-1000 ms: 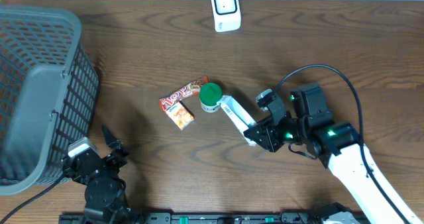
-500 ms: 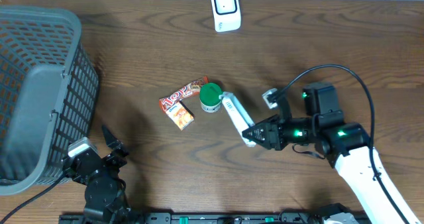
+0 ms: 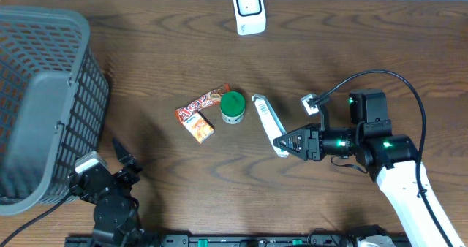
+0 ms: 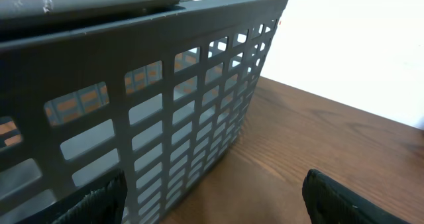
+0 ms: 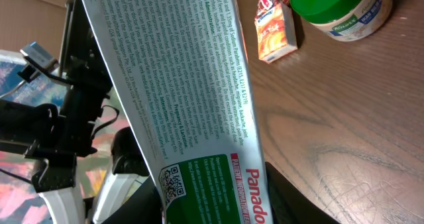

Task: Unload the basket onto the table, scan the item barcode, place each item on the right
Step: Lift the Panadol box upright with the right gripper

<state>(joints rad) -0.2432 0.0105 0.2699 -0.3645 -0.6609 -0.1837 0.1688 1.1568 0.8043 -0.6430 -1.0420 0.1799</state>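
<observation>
The item, a long white and green Panadol box, is held by its near end in my right gripper, which is shut on it. In the right wrist view the box fills the middle, printed text and a QR code facing the camera, with a dark jaw on each side of its lower end. No barcode shows on that face. The white scanner stands at the table's far edge. My left gripper rests at the front left, open and holding nothing.
A green-lidded jar and orange snack packets lie mid-table, just left of the box. They also show in the right wrist view: jar, packet. A tall grey basket stands at the left, close to the left gripper.
My right arm has swung right and turned, carrying the box away from the green-lidded jar. The left arm has not moved.
</observation>
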